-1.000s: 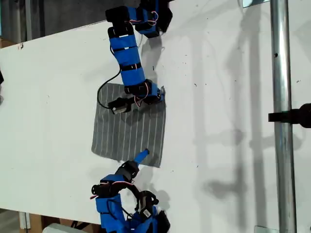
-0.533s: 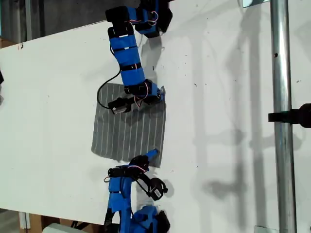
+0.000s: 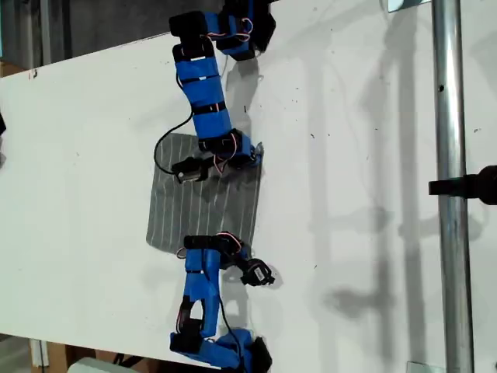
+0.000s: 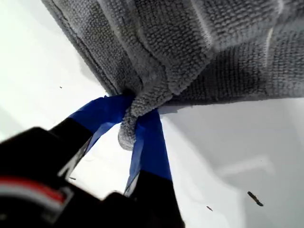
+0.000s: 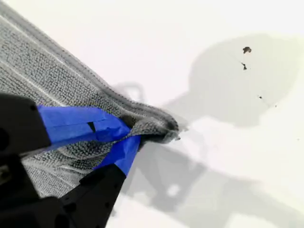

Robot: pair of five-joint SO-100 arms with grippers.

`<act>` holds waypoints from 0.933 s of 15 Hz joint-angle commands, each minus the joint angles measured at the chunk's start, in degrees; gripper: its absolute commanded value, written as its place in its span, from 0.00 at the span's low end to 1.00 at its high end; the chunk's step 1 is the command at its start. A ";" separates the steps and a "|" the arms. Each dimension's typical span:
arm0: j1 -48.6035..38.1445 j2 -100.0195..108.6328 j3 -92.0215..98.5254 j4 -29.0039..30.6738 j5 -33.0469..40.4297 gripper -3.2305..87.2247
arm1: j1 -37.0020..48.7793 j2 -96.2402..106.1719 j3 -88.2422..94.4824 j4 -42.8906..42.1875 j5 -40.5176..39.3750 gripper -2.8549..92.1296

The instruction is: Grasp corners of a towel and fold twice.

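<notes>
Towel [image 3: 203, 203] lies flat on white table [image 3: 365, 194] between two blue arms in the exterior view. First wrist view: my first gripper [image 4: 134, 124] pinches a bunched corner [image 4: 142, 102], cloth lifted off the table. Second wrist view: my second gripper [image 5: 127, 134] is clamped on another corner [image 5: 159, 128], pulled up slightly.

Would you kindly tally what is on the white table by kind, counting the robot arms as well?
Towel: 1
Blue robot arms: 2, one hand and the other hand each pinching a towel corner
Metal pole: 1
Total: 4
</notes>
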 commanded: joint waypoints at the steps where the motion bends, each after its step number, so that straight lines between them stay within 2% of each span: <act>1: 0.70 8.00 -0.44 2.81 1.32 0.00 | -0.53 3.16 0.09 1.58 0.35 0.03; 5: 5.98 26.10 1.05 2.99 5.36 0.00 | -4.92 18.19 -6.42 12.92 0.35 0.03; 8: 7.21 30.23 6.94 1.93 4.39 0.00 | -8.79 18.28 -14.68 15.56 -0.18 0.03; 10: 2.64 30.23 8.26 0.62 5.54 0.00 | -3.69 20.48 -10.55 15.38 -0.26 0.03; 11: -1.14 31.46 6.68 0.88 8.26 0.00 | 0.62 20.65 -9.58 15.91 -3.08 0.03; 13: -12.39 32.17 4.22 -0.35 16.26 0.00 | 10.55 20.57 -8.35 16.17 -9.32 0.03; 14: -17.58 31.82 3.60 -3.08 21.18 0.00 | 16.08 20.74 -7.12 15.29 -12.74 0.03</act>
